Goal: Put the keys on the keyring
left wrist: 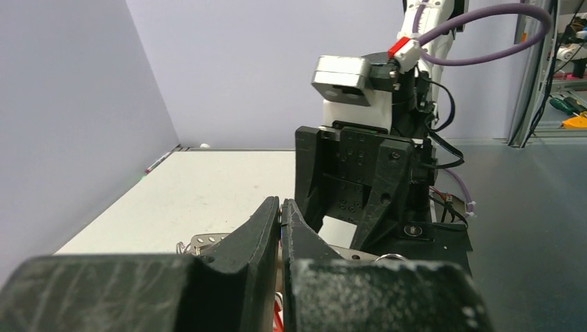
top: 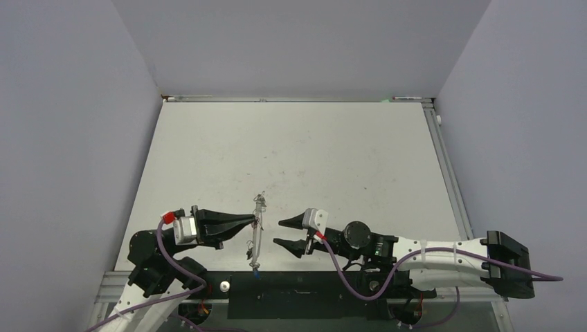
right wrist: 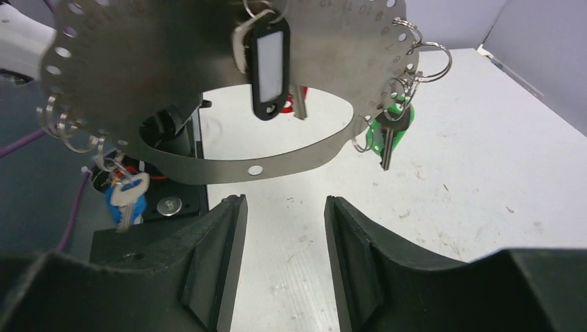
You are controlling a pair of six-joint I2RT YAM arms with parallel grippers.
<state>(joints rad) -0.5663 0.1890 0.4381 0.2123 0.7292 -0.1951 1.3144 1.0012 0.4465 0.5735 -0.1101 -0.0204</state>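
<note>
White table (top: 311, 149); left claw (top: 253, 220) grips keyring (right wrist: 277, 166), keys (right wrist: 385, 138) dangling

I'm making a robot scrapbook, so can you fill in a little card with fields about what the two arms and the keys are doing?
left gripper: shut, pinching the keyring and holding it upright
right gripper: open, empty, pointing at the keyring
green-tagged key: dangling from the keyring's edge, on the right in the right wrist view
blue-tagged key: dangling on the opposite side
black tag: hanging in the middle, with a white label
table: white, with nothing loose visible on it
</note>
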